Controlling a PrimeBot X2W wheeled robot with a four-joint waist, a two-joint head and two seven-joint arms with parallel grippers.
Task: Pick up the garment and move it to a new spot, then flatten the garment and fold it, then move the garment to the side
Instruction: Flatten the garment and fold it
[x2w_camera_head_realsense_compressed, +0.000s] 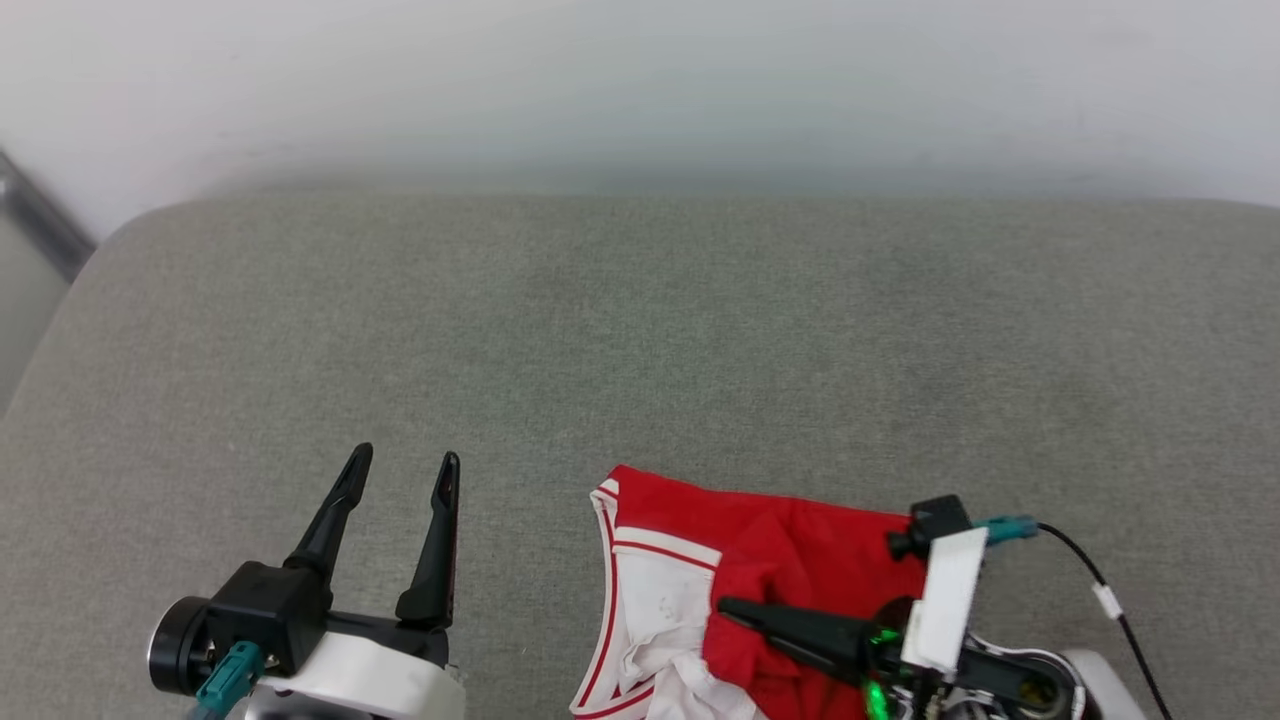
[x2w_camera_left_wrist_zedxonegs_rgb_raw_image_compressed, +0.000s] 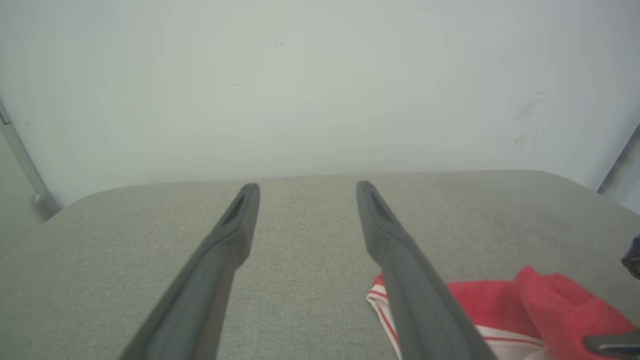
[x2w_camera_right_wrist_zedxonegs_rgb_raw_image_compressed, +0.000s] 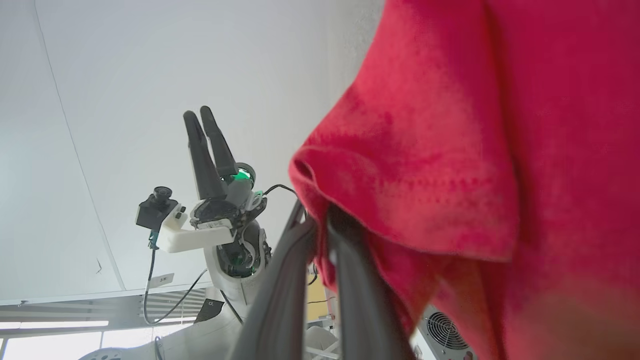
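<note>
Near the front edge of the grey padded surface (x2w_camera_head_realsense_compressed: 640, 350), the right gripper (x2w_camera_head_realsense_compressed: 740, 612) pinches the crumpled red jersey (x2w_camera_head_realsense_compressed: 780, 560).

The jersey lies bunched at the lower middle of the head view, with a white sleeve and striped trim turned to the left. The right gripper's two fingers are pressed together on a fold of red cloth, seen close up in the right wrist view. The left gripper (x2w_camera_head_realsense_compressed: 404, 460) stands well apart to the left, fingers spread, holding nothing. This looks like flattening or folding the jersey where it lies. The pinch seems to hold only a thin fold. Let go of the red fold now, keeping the left arm clear of the drape.
</note>
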